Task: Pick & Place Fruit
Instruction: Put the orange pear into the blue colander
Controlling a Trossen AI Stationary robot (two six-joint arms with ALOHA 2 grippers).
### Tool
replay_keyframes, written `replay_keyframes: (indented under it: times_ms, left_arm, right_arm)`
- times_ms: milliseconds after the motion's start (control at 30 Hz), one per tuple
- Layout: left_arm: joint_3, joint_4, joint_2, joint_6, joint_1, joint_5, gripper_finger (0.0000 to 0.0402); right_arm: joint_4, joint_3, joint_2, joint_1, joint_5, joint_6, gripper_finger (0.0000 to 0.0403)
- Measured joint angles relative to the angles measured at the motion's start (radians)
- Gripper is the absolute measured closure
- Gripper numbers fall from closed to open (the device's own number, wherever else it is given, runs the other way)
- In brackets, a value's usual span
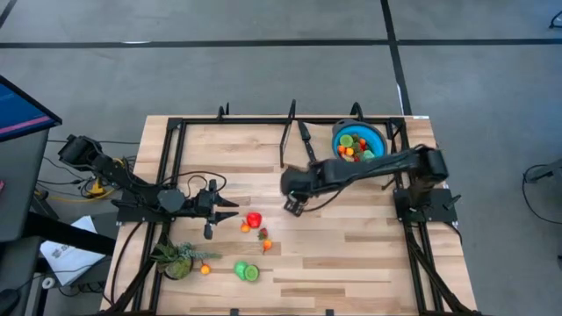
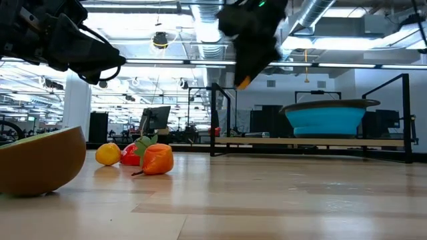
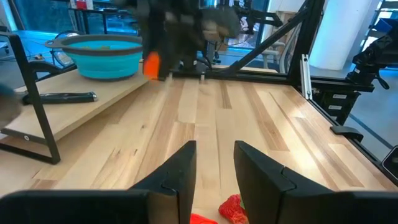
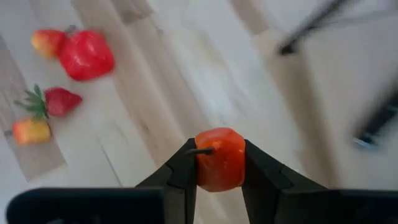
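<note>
My right gripper (image 4: 219, 163) is shut on a small orange-red fruit (image 4: 217, 158) and hangs high over the table's middle (image 1: 292, 205). Below it, a red fruit (image 1: 254, 219), a strawberry (image 1: 262, 233) and small orange fruits (image 1: 266, 246) lie loose on the wood. Green fruits (image 1: 247, 271) lie nearer the front edge. The blue bowl (image 1: 358, 142) stands at the far right with several fruits inside. My left gripper (image 3: 214, 168) waits open at the table's left, pointing level at the loose fruits. My right gripper pinches the orange-red fruit's two opposite sides (image 4: 202, 163) between its two fingers. The fingers come from above, slanting steeply down. The fruit is lifted well clear of the table, and its dark stem (image 4: 200, 150) points to one side.
A spiky green plant (image 1: 176, 259) with an orange fruit (image 1: 205, 269) beside it lies at the front left. A black-handled knife (image 3: 59, 97) lies near the bowl. A brown half fruit (image 2: 40, 160) sits close to the low camera. Black frame rails (image 1: 167, 158) border the table.
</note>
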Motion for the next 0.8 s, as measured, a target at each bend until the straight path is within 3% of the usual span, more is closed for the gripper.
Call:
replay_keyframes:
  times_ms: [300, 533, 800]
  left_arm:
    - [0.000, 0.001, 0.000, 0.001, 0.000, 0.000, 0.0298]
    - [0.000, 0.001, 0.000, 0.002, 0.000, 0.000, 0.0298]
    - [0.000, 0.001, 0.000, 0.001, 0.000, 0.000, 0.0298]
  right_arm:
    - [-0.252, 0.001, -0.178, -0.106, 0.042, 0.001, 0.0320]
    - [-0.476, -0.008, -0.181, -0.264, 0.127, 0.001, 0.0320]
    - [-0.488, -0.137, -0.174, -0.446, 0.129, -0.077, 0.0321]
